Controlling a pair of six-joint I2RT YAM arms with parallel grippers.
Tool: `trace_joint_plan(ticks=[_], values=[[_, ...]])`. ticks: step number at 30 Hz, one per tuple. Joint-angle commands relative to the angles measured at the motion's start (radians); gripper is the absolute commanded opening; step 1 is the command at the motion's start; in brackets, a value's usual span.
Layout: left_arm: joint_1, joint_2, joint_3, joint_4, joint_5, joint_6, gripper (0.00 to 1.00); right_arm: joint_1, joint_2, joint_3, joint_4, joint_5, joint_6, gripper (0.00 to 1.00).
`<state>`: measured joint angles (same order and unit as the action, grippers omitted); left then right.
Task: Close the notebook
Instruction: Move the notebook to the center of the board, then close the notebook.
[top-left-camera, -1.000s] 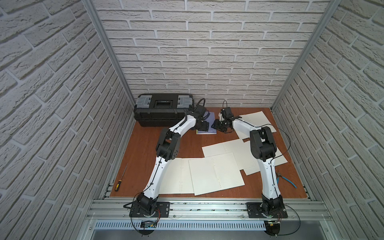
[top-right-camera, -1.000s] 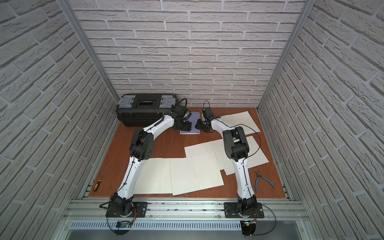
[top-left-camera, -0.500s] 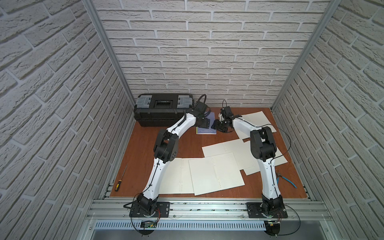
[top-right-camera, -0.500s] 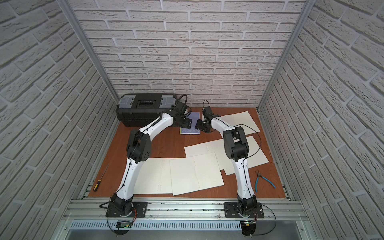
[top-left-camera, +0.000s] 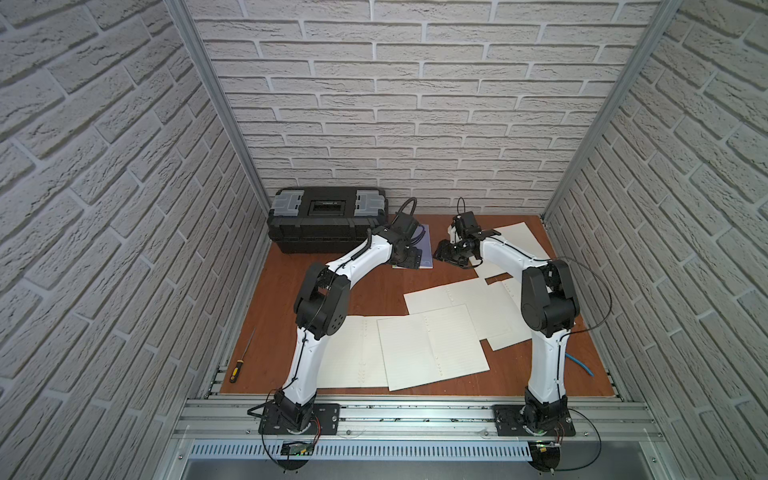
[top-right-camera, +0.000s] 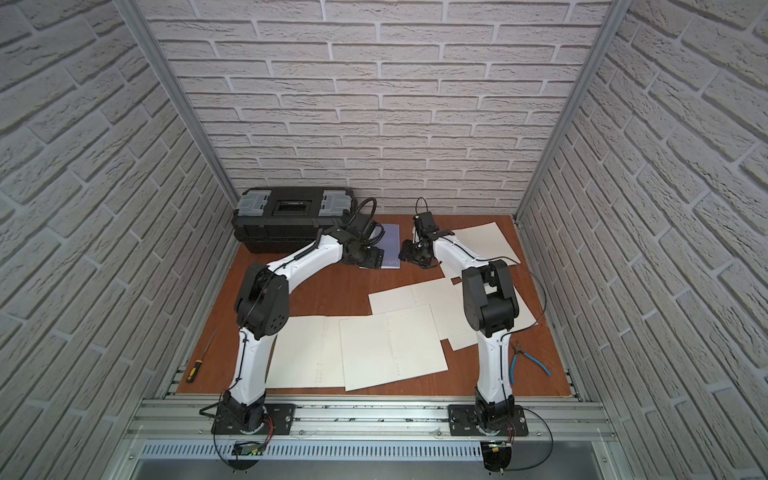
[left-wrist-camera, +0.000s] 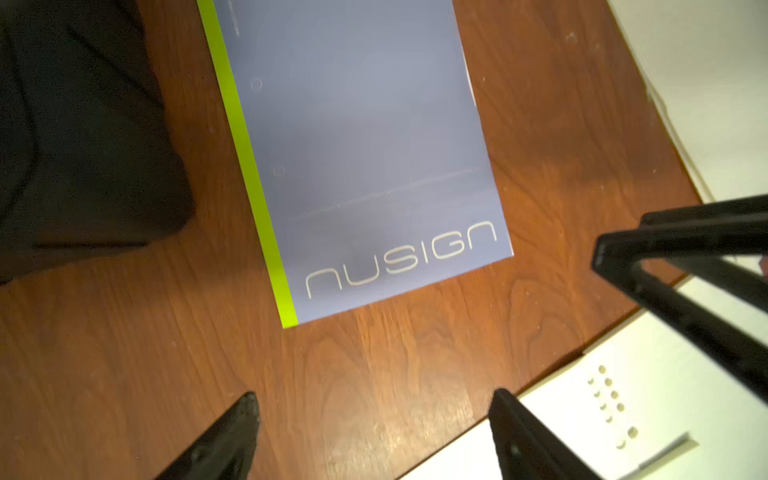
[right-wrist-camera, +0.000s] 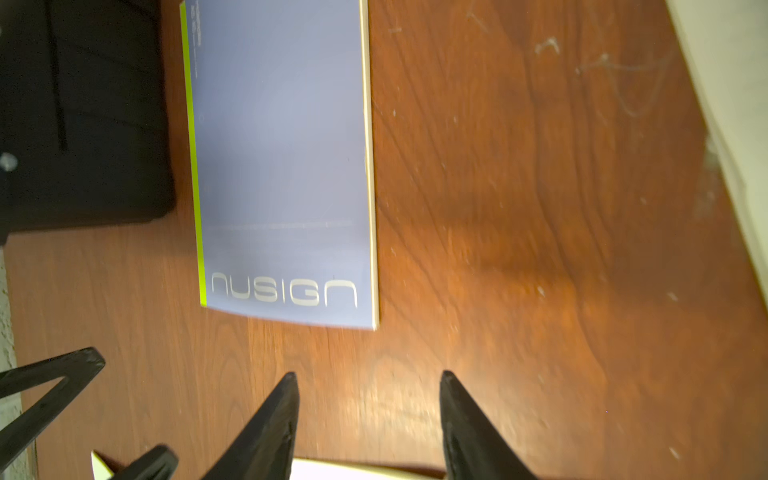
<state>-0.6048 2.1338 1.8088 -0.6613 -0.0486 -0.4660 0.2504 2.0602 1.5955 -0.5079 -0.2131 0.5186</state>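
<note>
Left arm (top-left-camera: 320, 303) has pulled back a bit since a second ago, closed notebook (left-wrist-camera: 365, 166) lies flat at far centre just right of the shut toolbox (top-left-camera: 328, 224), left gripper (left-wrist-camera: 374, 395) spread wide and right gripper (right-wrist-camera: 370, 376) part open, both holding nothing.

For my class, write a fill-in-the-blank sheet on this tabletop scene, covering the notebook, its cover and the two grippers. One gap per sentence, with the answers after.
1. The notebook lies flat on the table, and it is ___.
2. The strip along its spine edge is ___.
3. The word printed on its cover reads ___.
4. The left gripper and the right gripper have their jaws apart and hold ___.

Missing words: closed; green; nusign; nothing.
</note>
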Motion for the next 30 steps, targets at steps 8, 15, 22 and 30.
trace_joint_plan(ticks=[8, 15, 22, 30], values=[[-0.043, -0.227, -0.269, 0.065, -0.029, -0.09, 0.86, 0.001, -0.263, -0.28, 0.025, 0.033, -0.037, 0.56], [-0.074, -0.428, -0.534, 0.074, -0.058, -0.171, 0.85, 0.033, -0.422, -0.506, 0.054, 0.07, -0.009, 0.57], [-0.13, -0.614, -0.756, 0.089, -0.064, -0.265, 0.85, 0.064, -0.582, -0.731, 0.084, 0.125, 0.023, 0.58], [-0.19, -0.74, -0.932, 0.156, -0.046, -0.374, 0.84, 0.089, -0.669, -0.896, 0.11, 0.152, 0.064, 0.59]])
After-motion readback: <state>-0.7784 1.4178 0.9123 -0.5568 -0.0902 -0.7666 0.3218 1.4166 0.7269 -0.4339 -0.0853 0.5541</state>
